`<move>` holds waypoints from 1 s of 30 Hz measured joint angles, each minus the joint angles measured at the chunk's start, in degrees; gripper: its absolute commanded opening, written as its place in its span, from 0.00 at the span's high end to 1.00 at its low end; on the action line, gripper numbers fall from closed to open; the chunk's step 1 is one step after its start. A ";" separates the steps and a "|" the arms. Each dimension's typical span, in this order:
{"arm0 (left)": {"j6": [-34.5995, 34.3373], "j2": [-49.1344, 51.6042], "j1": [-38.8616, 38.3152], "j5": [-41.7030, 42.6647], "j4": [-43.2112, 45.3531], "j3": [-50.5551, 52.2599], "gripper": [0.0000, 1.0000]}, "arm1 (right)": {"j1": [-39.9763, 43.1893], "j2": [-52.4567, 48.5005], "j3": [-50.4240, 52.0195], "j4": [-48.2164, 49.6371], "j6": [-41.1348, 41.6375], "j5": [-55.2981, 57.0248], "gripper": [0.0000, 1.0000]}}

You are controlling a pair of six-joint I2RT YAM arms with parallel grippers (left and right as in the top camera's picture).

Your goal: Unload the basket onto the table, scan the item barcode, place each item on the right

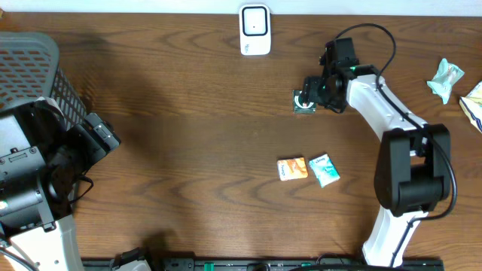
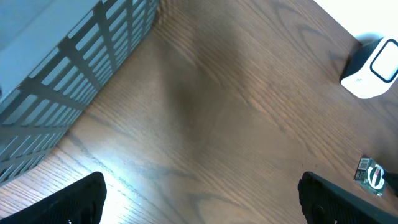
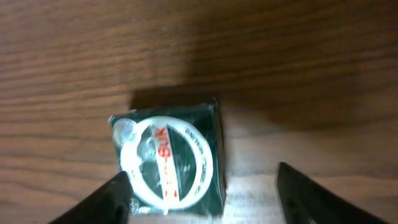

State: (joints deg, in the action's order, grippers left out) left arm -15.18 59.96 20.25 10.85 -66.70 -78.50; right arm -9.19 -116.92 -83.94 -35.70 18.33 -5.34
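Observation:
The item, a dark green packet with a white ring and red lettering (image 3: 168, 158), lies flat on the wooden table (image 1: 188, 150). My right gripper (image 3: 208, 199) is open around the packet. Its left finger (image 3: 109, 199) is at the packet's edge, and its right finger (image 3: 311, 196) stands well clear. From overhead the packet (image 1: 304, 100) sits just under the right gripper (image 1: 312, 94), below and to the right of the white barcode scanner (image 1: 255, 30). My left gripper (image 2: 208, 205) hangs wide open over bare wood, holding nothing, far left by the basket (image 1: 30, 68). The left wrist view also catches the scanner (image 2: 373, 62) and the packet (image 2: 372, 176).
An orange packet (image 1: 292, 168) and a teal packet (image 1: 324, 170) lie side by side in the middle of the table. A pale green wrapper (image 1: 446, 79) and another bag (image 1: 474, 105) lie at the right edge. The grey slatted basket (image 2: 62, 62) fills the far left corner.

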 measured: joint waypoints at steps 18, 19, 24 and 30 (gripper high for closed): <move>0.00 0.00 0.00 0.00 0.00 0.00 0.03 | 1.51 -3.72 -0.66 2.01 0.37 -3.30 0.91; 0.00 0.00 0.00 0.00 0.00 0.00 0.03 | 1.60 -3.72 -0.72 1.95 0.22 -3.45 0.93; 0.00 0.00 0.00 0.00 0.00 0.00 0.02 | 3.54 -3.72 -1.16 0.44 0.22 -5.09 0.97; 0.00 0.00 0.00 0.00 0.00 0.00 0.02 | 6.51 -5.31 -1.11 -2.56 -1.44 -5.29 0.93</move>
State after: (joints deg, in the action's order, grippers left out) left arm -15.18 59.96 20.25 10.85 -66.70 -78.50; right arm -2.68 -122.23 -85.06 -38.26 16.88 -10.63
